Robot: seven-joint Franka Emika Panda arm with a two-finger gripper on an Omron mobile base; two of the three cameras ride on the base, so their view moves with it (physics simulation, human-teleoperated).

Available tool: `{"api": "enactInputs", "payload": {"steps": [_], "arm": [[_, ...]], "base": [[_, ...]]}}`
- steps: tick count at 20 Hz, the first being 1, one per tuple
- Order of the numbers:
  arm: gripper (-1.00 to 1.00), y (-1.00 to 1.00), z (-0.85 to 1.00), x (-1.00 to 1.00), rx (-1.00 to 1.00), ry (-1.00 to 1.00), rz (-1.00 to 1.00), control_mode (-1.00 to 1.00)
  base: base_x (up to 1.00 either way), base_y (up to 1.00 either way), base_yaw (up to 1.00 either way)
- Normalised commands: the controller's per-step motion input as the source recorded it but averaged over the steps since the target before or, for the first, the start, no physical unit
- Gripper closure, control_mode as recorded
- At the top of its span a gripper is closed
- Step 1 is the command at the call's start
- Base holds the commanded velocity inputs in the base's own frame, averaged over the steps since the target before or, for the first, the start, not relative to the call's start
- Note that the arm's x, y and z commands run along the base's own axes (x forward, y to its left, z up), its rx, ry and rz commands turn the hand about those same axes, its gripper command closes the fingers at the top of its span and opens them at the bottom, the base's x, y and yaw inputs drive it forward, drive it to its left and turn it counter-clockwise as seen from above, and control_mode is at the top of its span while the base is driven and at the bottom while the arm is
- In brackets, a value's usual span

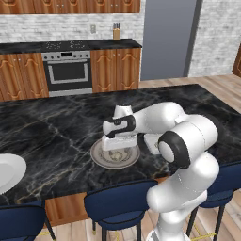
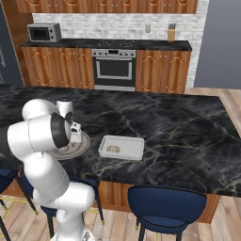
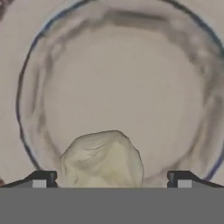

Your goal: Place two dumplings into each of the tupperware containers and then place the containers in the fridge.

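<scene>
My gripper (image 3: 111,180) is open and hangs just above a round grey plate (image 3: 122,78) on the black marble island. A beige dumpling (image 3: 103,159) lies on that plate between my two dark fingertips (image 3: 41,179), and neither tip touches it. From the left base view the hand (image 1: 117,141) points down over the plate (image 1: 99,157). To the plate's right lies a tupperware container (image 2: 129,151) with one dumpling (image 2: 113,149) inside; my arm partly covers this container (image 1: 151,142). The slate-grey fridge (image 1: 164,40) stands beyond the island at the back.
A round white plate (image 1: 7,172) sits at the island's far left edge. Blue stools (image 1: 115,204) line the near side. Against the back wall are a steel oven (image 1: 68,70), a knife block (image 1: 116,32) and a microwave (image 2: 44,32).
</scene>
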Motion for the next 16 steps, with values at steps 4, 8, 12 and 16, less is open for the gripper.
{"api": "enactInputs", "payload": {"steps": [4,8,12,16], "arm": [[-1.0,0.0,-0.06,-0.05,0.0,0.03,0.0,-1.0],[-1.0,0.0,-0.16,-0.24,0.0,0.09,0.0,-1.0],[-1.0,0.0,-0.23,-0.33,0.0,0.03,0.0,-1.0],[1.0,0.03,-0.07,-0.02,0.0,0.03,0.0,-1.0]], "base": [[0.0,0.0,0.0],[0.0,0.0,0.0],[0.0,0.0,0.0],[0.0,0.0,0.0]]}}
